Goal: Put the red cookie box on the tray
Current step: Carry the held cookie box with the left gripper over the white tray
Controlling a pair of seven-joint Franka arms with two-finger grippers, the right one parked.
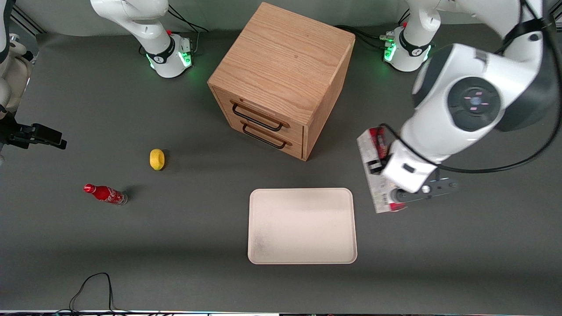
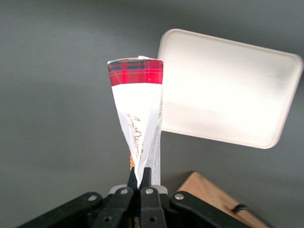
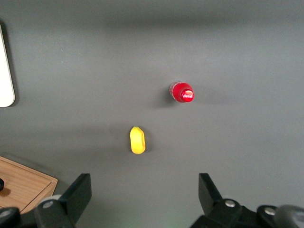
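Note:
My left gripper (image 1: 386,169) is shut on the red cookie box (image 1: 374,169), a slim box with red tartan ends and white printed sides. It holds the box above the table, beside the tray (image 1: 302,226) toward the working arm's end. In the left wrist view the black fingers (image 2: 134,183) pinch the box's lower edge (image 2: 138,109), and the box stands up from them with its tartan end uppermost. The cream-white tray (image 2: 228,90) lies flat on the grey table beside the box and holds nothing.
A wooden two-drawer cabinet (image 1: 281,74) stands farther from the front camera than the tray. A yellow lemon (image 1: 156,159) and a red soda bottle (image 1: 105,194) are toward the parked arm's end. A black cable (image 1: 94,287) loops at the table's near edge.

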